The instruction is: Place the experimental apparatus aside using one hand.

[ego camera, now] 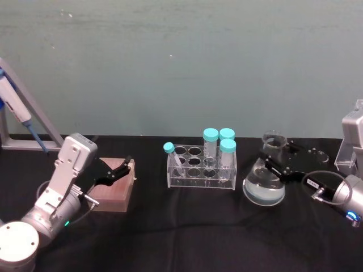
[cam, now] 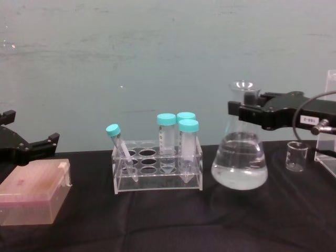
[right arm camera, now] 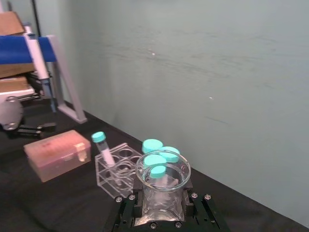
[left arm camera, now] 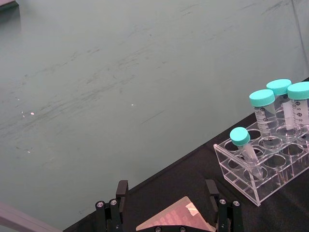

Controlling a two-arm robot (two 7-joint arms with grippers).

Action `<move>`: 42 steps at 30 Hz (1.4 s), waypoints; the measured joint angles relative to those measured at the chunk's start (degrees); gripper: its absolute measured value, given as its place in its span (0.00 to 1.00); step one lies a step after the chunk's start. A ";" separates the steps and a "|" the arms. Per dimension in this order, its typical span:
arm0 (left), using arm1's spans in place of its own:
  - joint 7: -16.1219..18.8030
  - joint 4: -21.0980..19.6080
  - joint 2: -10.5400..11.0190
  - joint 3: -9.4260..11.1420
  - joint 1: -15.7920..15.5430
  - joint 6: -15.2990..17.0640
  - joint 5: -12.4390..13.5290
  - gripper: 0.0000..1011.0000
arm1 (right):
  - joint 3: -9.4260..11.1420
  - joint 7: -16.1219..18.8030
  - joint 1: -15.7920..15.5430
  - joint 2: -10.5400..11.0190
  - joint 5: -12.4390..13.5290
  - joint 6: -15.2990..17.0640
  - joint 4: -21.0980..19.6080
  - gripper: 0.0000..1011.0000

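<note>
The conical glass flask (cam: pixel 240 164), partly filled with clear liquid, is held just above the black table right of centre. My right gripper (cam: pixel 247 111) is shut on its neck, with the flask's mouth (right arm camera: pixel 162 170) between the black fingers (right arm camera: pixel 126 207). In the head view the same gripper (ego camera: pixel 273 162) holds the flask (ego camera: pixel 264 187). A small glass beaker (cam: pixel 296 156) stands just right of the flask. The clear acrylic stand (cam: pixel 329 123) rises at the far right edge (ego camera: pixel 351 139). My left gripper (ego camera: pixel 113 173) hangs open over a pink box (ego camera: pixel 113 190) at the left.
A clear rack (ego camera: pixel 201 169) holding several teal-capped tubes (cam: pixel 167 134) stands at the table's centre, left of the flask. A pipette on a sloped stand (ego camera: pixel 20 107) sits at the far left. A teal wall closes the back; black cloth lies bare in front.
</note>
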 joint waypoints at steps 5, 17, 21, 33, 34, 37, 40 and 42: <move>0.00 0.00 0.00 0.00 0.00 0.00 0.00 0.99 | 1.55 -2.06 -0.87 -0.03 -0.61 0.55 -0.69 0.45; 0.00 0.00 0.00 0.00 0.00 0.00 0.00 0.99 | 3.89 -4.39 -2.53 -0.22 -2.53 0.81 -1.59 0.45; 0.00 0.00 0.00 0.00 0.00 0.00 0.00 0.99 | 4.91 -5.36 -3.39 -0.25 -3.25 1.33 -1.90 0.45; 0.00 0.00 0.00 0.00 0.00 0.00 0.00 0.99 | 7.80 -7.60 -4.92 -0.59 -4.50 2.66 -2.34 0.45; 0.00 0.00 0.00 0.00 0.00 0.00 0.00 0.99 | 7.99 -7.73 -5.01 -0.61 -4.53 2.76 -2.36 0.45; 0.00 0.00 0.00 0.00 0.00 0.00 0.00 0.99 | 8.93 -8.19 -5.52 -0.73 -4.69 3.28 -2.50 0.45; 0.00 0.00 0.00 0.00 0.00 0.00 0.00 0.99 | 9.74 -8.43 -5.89 -0.80 -4.69 3.70 -2.54 0.45; 0.00 0.00 0.00 0.00 0.00 0.00 0.00 0.99 | 10.12 -8.58 -6.06 -0.84 -4.69 3.89 -2.54 0.45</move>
